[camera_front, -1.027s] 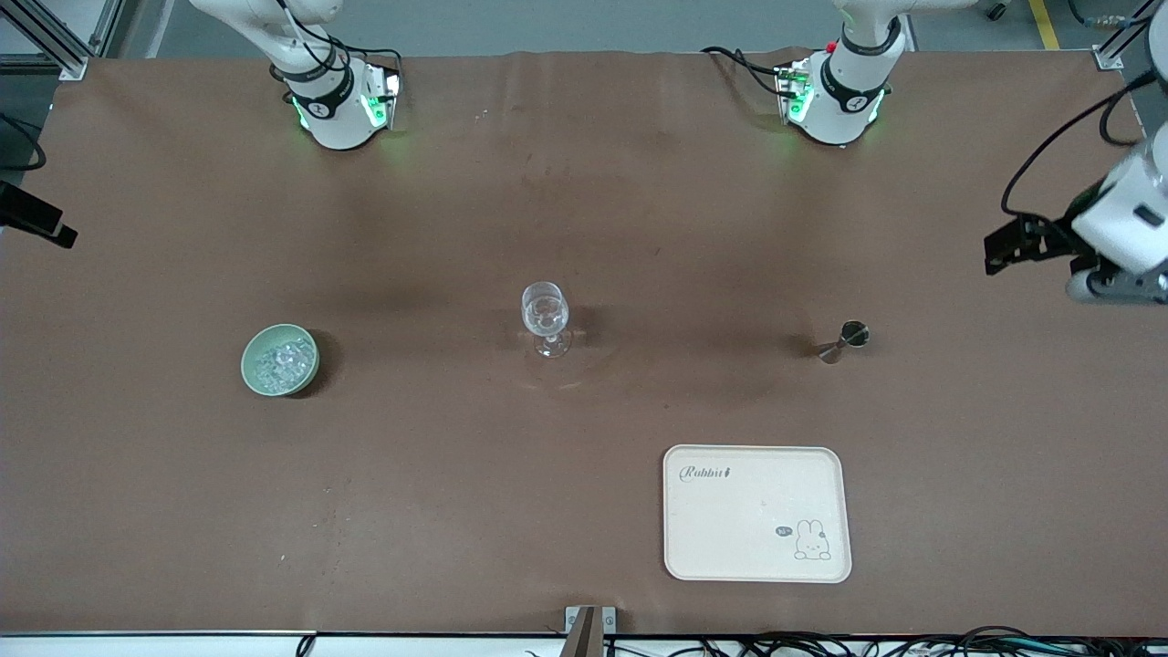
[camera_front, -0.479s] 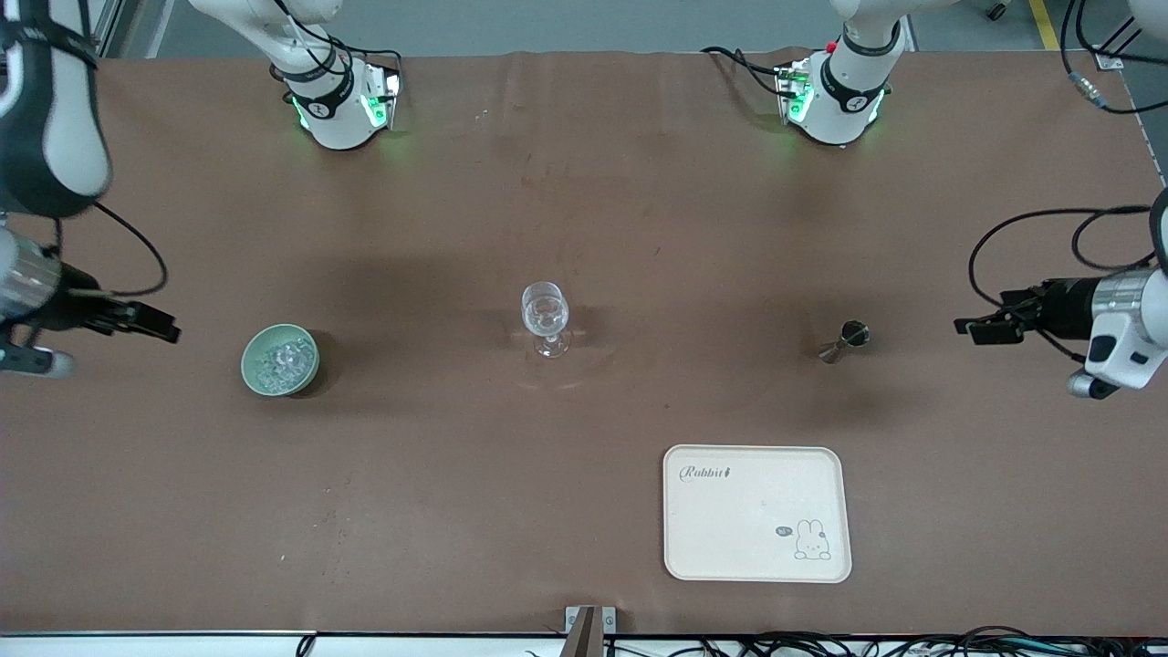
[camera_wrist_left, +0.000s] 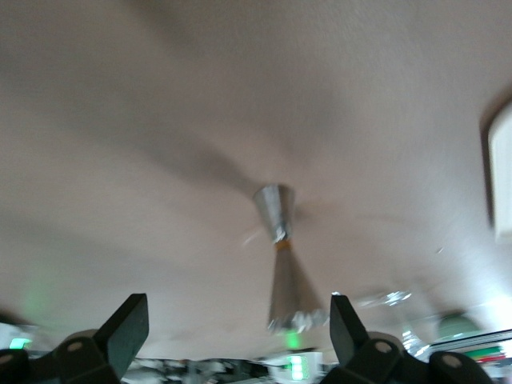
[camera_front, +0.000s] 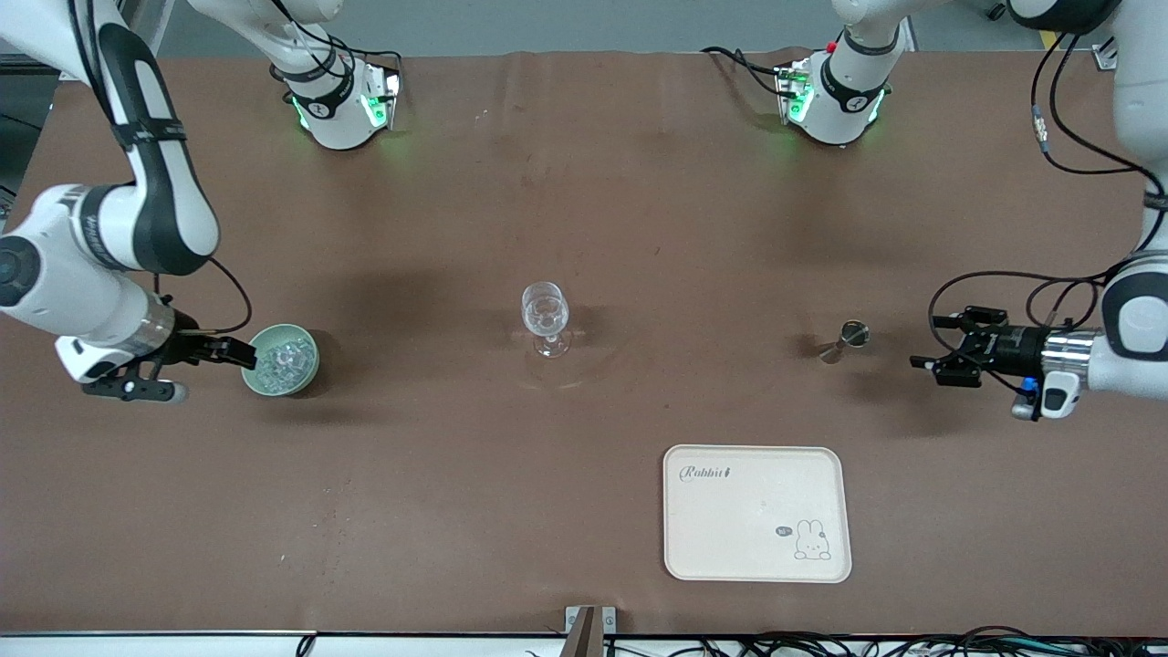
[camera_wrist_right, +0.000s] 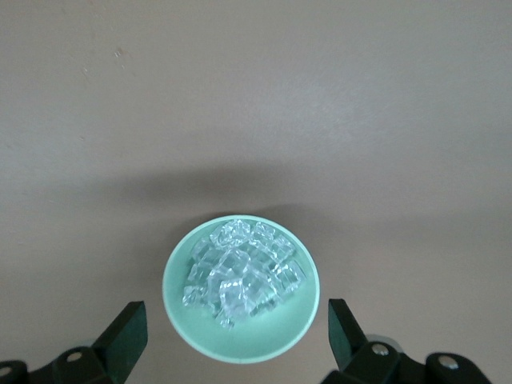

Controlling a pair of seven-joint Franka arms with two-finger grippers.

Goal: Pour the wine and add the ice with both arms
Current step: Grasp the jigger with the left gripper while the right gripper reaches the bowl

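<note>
We are holding right gripper point(camera_front: 239, 350) spread above bowl point(camera_front: 310, 370) of ice point(camera_front: 281, 359); left gripper point(camera_front: 929, 365) spread near jigger point(camera_front: 841, 341); risking knocking either over on misaligned approach

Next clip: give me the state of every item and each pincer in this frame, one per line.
ice: heaped in the green bowl, untouched.
green bowl: upright on the table, toward the right arm's end.
wine glass: upright mid-table, no ice in it.
jigger: upright, ungrasped.
tray: flat, nothing on it.
right pincer: open, above the bowl.
left pincer: open, facing the jigger, apart from it.
</note>
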